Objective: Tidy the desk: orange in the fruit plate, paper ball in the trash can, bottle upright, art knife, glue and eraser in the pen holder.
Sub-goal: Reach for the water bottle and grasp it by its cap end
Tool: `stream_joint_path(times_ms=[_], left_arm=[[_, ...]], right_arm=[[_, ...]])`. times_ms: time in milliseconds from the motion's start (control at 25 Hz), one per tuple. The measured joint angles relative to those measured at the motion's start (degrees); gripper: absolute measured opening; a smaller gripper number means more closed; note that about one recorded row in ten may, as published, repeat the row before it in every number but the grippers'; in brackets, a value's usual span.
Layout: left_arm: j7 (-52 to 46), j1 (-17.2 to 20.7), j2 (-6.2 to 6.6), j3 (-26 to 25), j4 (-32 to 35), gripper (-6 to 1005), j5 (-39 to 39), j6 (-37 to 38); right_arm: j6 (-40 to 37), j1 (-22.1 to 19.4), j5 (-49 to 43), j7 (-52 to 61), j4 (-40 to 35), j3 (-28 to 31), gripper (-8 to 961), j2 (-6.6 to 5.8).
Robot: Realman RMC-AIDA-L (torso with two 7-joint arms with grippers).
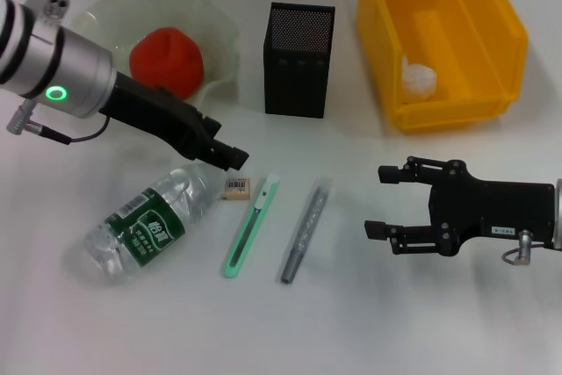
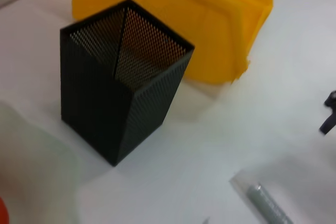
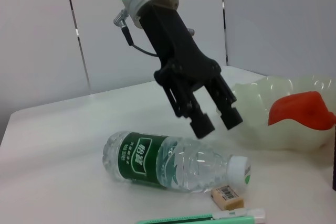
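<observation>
The orange (image 1: pixel 167 61) lies in the pale fruit plate (image 1: pixel 219 32). A clear bottle (image 1: pixel 149 221) with a green label lies on its side, cap toward the eraser (image 1: pixel 237 187). My left gripper (image 1: pixel 230 157) hovers just above the bottle's cap end; the right wrist view shows the left gripper (image 3: pixel 216 121) open and empty over the bottle (image 3: pixel 168 161). The green art knife (image 1: pixel 250 227) and grey glue (image 1: pixel 305 230) lie side by side. The black mesh pen holder (image 1: pixel 299 59) stands behind them. The paper ball (image 1: pixel 419 78) sits in the yellow trash can (image 1: pixel 439 32). My right gripper (image 1: pixel 384 202) rests open right of the glue.
The pen holder (image 2: pixel 118 98) stands close beside the yellow trash can (image 2: pixel 199 19) in the left wrist view, with the glue (image 2: pixel 268 203) at the frame's edge. The eraser (image 3: pixel 227 196) and art knife (image 3: pixel 210 217) lie right by the bottle cap.
</observation>
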Motion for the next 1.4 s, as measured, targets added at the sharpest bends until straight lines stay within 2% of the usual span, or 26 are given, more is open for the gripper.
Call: stream_joint_path(times_ms=[400,1000,1400], left_arm=[[-3.7,-1.2,-0.14,5.5,-0.9,704,3.1,-4.2],[-3.8,-2.7,-0.34,12.1,-7.0,704,3.5,-11.6],[-3.7,-3.0,-0.40,13.3,-9.3,705,4.9,-13.9]], right_arm=[[-0.1,0.0,0.1,0.0,0.0,0.1,816,0.00],[-0.2,0.3,0.1,-0.2,0.0,0.1,816,0.00],[-0.2,0.3,0.1,-0.2,0.0,0.1,816,0.00]])
